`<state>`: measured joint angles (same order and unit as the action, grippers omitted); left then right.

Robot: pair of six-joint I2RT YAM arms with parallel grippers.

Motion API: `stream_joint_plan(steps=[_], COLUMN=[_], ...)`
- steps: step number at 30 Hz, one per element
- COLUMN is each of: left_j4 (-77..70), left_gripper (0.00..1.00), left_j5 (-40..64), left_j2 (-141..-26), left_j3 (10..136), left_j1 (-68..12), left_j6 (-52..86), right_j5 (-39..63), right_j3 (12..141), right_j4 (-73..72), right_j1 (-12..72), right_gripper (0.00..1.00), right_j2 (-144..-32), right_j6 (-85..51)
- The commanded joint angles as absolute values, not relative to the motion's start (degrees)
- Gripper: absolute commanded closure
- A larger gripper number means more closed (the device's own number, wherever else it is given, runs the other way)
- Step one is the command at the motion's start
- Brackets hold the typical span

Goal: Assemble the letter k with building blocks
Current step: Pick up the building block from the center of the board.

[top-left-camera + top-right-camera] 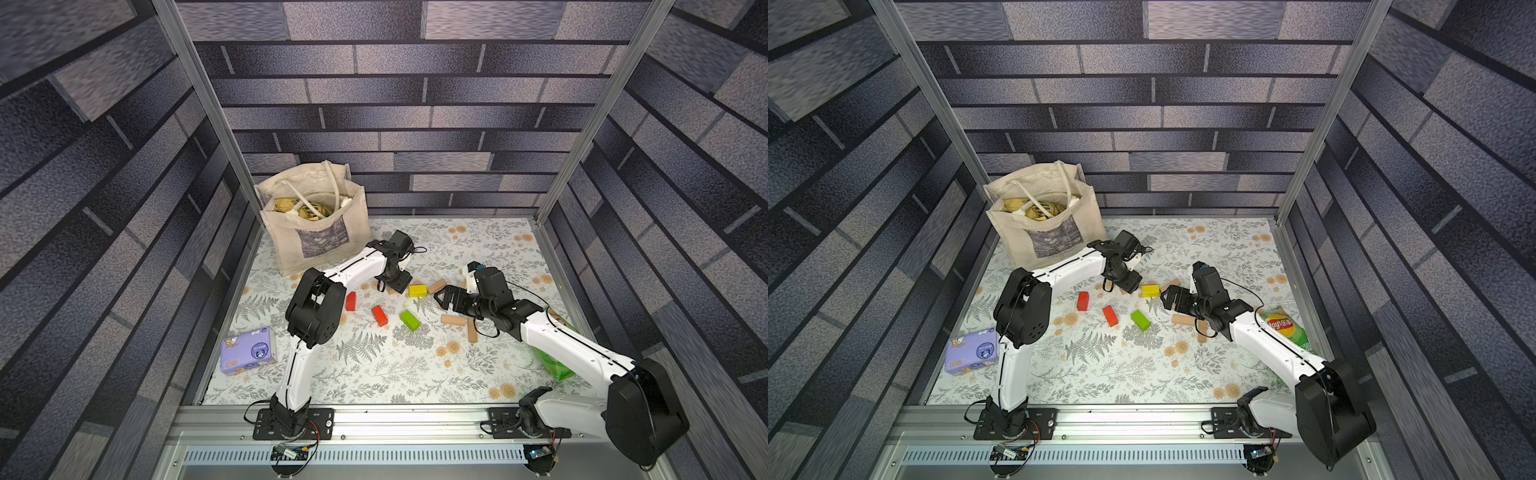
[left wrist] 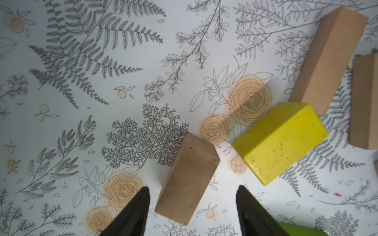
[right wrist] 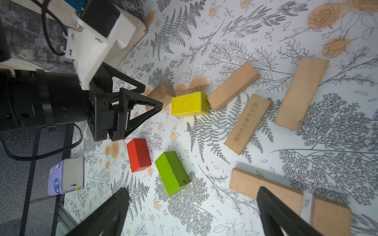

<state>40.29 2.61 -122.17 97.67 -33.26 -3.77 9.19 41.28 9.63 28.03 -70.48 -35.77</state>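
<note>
Left hand (image 2: 193, 186) low over the counter (image 2: 61, 143), jaws part open, straddling one end of a tan block (image 2: 187, 179). Gaps show on either side; nothing gripped. Yellow block (image 2: 280, 143) lies just beside it. Right hand (image 3: 193, 190) spread wide, empty, above other tan blocks (image 3: 247, 124). All building blocks (image 1: 410, 320) lie scattered mid-counter; no letter k begun. Step, as I judge it: first pick. Next move calls for closing squarely on the tan block without nudging the yellow one, then lifting.
</note>
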Motion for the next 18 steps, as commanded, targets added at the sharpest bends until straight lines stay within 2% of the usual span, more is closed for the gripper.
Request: stream_joint_plan(steps=[1, 18], left_j4=[41.88, 42.01], left_gripper=[0.31, 0.37], left_j5=[3.02, 2.33], left_j2=[-122.78, -124.1], left_j3=[99.68, 99.5], left_j1=[-32.78, -32.41], left_j6=[-5.49, -5.2], right_j5=[9.65, 9.47], right_j3=[40.13, 39.79], right_j4=[8.71, 8.88], right_j1=[27.54, 27.26], right_gripper=[0.0, 0.0], right_j2=[-69.57, -68.81], right_j6=[-36.39, -36.44])
